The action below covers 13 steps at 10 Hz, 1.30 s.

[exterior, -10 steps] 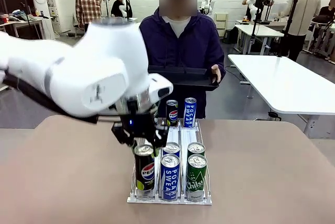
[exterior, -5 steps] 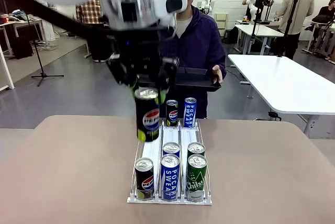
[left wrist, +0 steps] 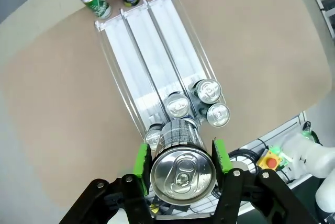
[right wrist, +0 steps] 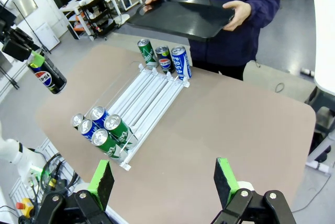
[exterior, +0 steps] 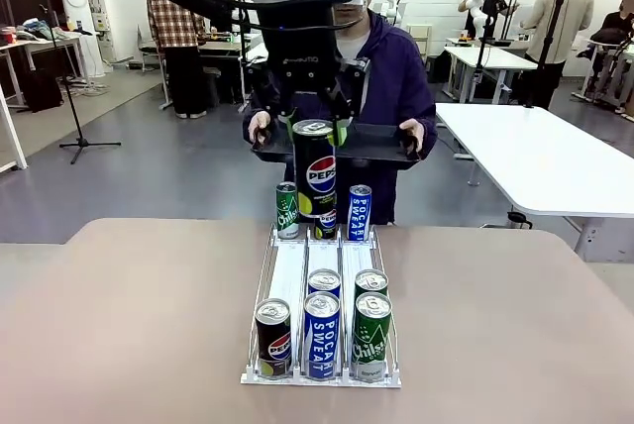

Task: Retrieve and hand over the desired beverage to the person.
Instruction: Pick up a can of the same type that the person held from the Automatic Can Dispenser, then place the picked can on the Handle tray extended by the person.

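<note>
The Pepsi can (exterior: 315, 171) hangs upright in the air over the near end of the rack (exterior: 287, 275). The left gripper (exterior: 315, 132) squeezes it near its top between two fingers. Behind it the person (exterior: 396, 77) holds a black tray (exterior: 381, 147) with both hands, just past the far edge of the table (exterior: 119, 325). Three small cans (exterior: 360, 213) stand at the rack's far end (one is partly hidden behind the held can). Five more crowd its near end. The left lane has a long bare stretch.

From the left wrist, the Pepsi can (left wrist: 182, 169) shows its silver top, tight between the green pads (left wrist: 140, 160). The rack (left wrist: 157, 41) lies far below, with bare table on both sides.

From the right wrist, the right gripper (right wrist: 165, 182) is wide open with nothing in it. It is high over the bare right side of the table (right wrist: 251, 130). This view shows the held Pepsi can (right wrist: 47, 77) from the side, well apart from the cans in the rack.
</note>
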Tool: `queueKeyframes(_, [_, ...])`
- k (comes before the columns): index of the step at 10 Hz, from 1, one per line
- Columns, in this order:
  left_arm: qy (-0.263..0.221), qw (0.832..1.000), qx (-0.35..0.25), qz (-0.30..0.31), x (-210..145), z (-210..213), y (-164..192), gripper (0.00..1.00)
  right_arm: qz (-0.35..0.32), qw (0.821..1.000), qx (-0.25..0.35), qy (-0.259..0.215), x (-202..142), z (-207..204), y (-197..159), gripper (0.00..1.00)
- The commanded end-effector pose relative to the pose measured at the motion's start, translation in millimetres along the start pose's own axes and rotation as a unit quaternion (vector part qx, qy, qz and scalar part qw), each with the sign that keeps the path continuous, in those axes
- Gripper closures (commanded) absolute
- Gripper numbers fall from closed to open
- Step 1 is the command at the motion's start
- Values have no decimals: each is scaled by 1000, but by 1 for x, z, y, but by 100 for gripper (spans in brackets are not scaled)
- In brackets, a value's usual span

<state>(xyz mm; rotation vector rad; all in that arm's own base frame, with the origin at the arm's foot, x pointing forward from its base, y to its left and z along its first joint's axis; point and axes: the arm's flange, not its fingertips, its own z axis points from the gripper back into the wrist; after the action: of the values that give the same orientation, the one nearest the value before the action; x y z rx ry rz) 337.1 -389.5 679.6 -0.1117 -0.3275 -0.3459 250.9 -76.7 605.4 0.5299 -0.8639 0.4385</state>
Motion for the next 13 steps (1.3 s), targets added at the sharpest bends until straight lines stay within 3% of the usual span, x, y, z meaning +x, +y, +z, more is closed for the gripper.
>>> queueKeyframes(1, [-2, 1000, 6, -25, -5, 9, -1, 100, 1, 1000, 12, -2, 0, -2, -1, 0])
queueKeyframes(2, [0, 1000, 0, 0, 0, 0, 0, 100, 1, 1000, 12, -2, 0, -2, -1, 0])
queueKeyframes(13, [0, 1000, 0, 0, 0, 0, 0, 100, 1, 1000, 12, -2, 0, -2, -1, 0])
